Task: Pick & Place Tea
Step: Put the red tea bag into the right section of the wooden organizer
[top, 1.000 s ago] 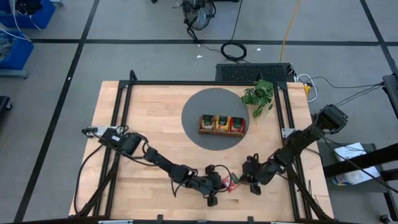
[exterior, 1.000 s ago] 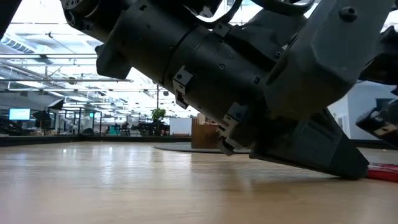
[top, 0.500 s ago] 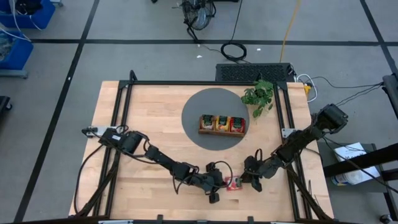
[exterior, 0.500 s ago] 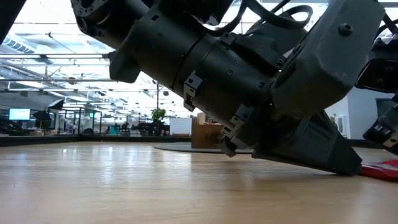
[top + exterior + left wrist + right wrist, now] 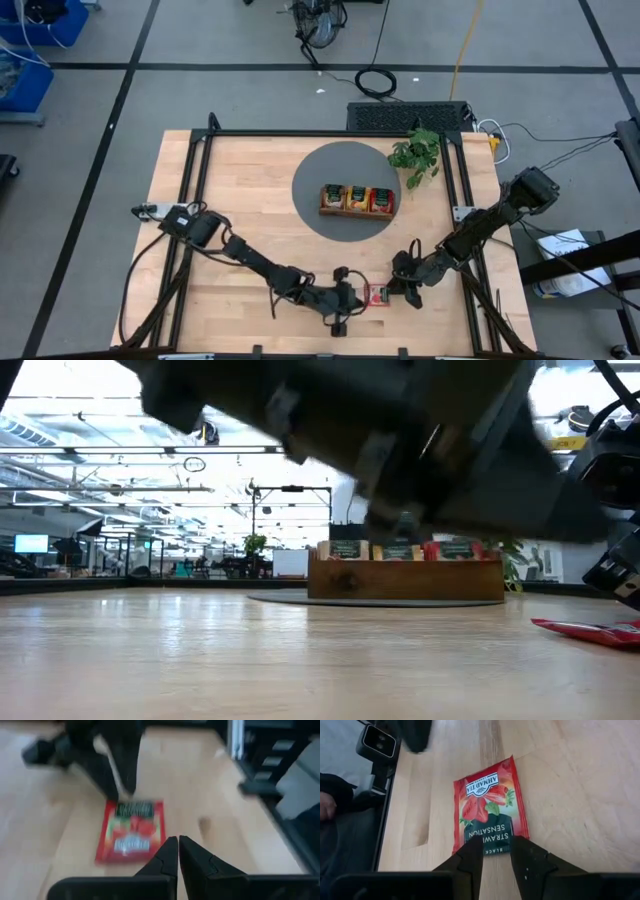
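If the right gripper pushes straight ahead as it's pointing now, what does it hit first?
Most likely the red tea packet lying flat on the table: the right gripper is open at its near edge. How high the fingertips sit above it is unclear.

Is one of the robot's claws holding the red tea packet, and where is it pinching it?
Neither. The red tea packet lies flat on the table. The right gripper stands open at its edge without pinching it; the left gripper is shut and empty.
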`<state>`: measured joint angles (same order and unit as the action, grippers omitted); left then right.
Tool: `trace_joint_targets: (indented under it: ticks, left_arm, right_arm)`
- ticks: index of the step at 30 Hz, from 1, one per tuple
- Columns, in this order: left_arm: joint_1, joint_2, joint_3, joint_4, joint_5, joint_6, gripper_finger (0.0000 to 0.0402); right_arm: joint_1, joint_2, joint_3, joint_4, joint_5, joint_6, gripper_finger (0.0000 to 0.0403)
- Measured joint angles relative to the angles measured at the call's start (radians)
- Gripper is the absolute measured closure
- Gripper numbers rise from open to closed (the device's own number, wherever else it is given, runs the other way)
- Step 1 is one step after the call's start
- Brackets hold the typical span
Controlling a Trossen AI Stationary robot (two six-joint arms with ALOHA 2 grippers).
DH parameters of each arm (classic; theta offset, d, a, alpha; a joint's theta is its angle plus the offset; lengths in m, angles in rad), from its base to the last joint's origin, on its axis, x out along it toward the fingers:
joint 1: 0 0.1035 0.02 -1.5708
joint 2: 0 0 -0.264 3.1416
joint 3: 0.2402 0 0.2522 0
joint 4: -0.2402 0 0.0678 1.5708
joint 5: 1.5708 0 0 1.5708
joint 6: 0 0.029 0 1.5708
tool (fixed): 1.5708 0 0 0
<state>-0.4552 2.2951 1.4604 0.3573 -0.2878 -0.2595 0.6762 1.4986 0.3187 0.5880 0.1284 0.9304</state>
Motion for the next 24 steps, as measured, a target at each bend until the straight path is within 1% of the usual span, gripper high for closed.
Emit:
trace_joint_targets:
  ticks: [4,6,9,14,17,20,24]
  left_arm:
    - [0.028,0.010,0.002,0.013,0.018,0.004,0.0379]
    - [0.041,0.022,0.001,0.035,0.027,0.006,0.0388]
    - [0.058,0.044,0.002,0.090,0.101,0.014,0.0397]
    - [0.074,0.080,0.002,0.085,0.137,-0.005,0.0393]
    - [0.073,0.090,0.003,0.092,0.128,-0.013,0.0398]
    - [0.078,0.101,0.003,0.091,0.127,-0.048,0.0392]
    - [0.081,0.101,0.004,0.086,0.134,-0.063,0.0397]
  right_arm:
    - [0.000,0.000,0.000,-0.005,0.004,-0.019,0.0318]
    - [0.000,-0.003,0.000,-0.010,0.004,-0.022,0.0319]
    - [0.005,-0.016,-0.001,-0.026,0.000,-0.021,0.0319]
    - [0.006,-0.024,-0.001,-0.060,0.001,-0.007,0.0319]
    - [0.006,-0.026,-0.001,-0.061,0.001,-0.010,0.0319]
    - [0.006,-0.044,-0.003,-0.066,-0.003,-0.015,0.0319]
    - [0.006,-0.100,-0.003,-0.059,-0.003,-0.027,0.0318]
